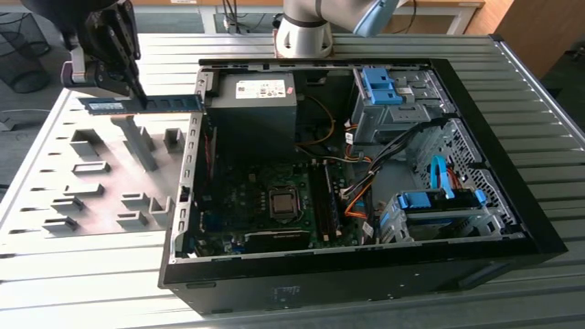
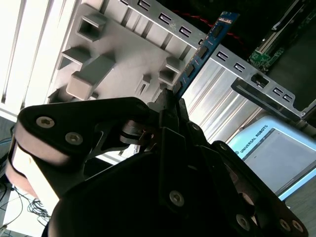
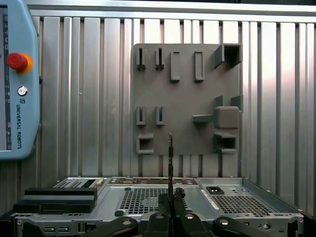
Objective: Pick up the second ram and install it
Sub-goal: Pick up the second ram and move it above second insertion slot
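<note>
Half done: long green-blue circuit-board ram stick (image 1: 169, 103) clenched aloft in the jaws, not yet seated in the black computer case (image 1: 366, 281).

- I count 1 ram stick (image 1: 169, 103), clamped in the 1 pincer (image 1: 135, 94).
- 1 open computer case (image 1: 512, 226) on 1 ribbed metal counter (image 1: 82, 288).
- 2 blue drive brackets (image 1: 379, 83) inside the case, one at each end of the drive side.
- 1 power supply box (image 1: 251, 110).
- 1 processor socket (image 1: 283, 203).
- 1 grey fixture plate (image 3: 185, 98); at least ten grey upright blocks (image 3: 227, 117) on it, exact number I can't tell.
- 1 pale blue pendant (image 3: 17, 108) with 1 red button (image 3: 17, 60).
</note>
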`<state>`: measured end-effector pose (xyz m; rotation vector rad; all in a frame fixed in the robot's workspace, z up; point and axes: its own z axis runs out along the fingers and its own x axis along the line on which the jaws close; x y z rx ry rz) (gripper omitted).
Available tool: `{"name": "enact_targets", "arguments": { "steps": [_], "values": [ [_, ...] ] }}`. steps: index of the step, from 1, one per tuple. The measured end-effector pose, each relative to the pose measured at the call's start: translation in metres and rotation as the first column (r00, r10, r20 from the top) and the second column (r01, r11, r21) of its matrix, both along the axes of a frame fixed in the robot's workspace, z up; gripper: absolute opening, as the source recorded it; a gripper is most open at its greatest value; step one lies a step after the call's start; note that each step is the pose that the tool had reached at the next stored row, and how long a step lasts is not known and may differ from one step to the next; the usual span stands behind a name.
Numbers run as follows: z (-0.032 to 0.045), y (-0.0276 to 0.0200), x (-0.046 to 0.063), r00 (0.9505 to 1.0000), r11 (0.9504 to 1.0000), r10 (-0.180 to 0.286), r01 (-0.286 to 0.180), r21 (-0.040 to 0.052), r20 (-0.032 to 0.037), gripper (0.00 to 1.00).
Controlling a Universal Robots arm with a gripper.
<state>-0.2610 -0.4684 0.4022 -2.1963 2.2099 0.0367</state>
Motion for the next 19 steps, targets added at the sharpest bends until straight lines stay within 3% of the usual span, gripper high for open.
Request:
{"name": "enact_targets", "arguments": {
  "steps": [19],
  "values": [
    [0.0, 0.0, 0.0051, 1.0, 1.0, 0.0, 0.0, 0.0, 0.0, 0.14]
  ]
}}
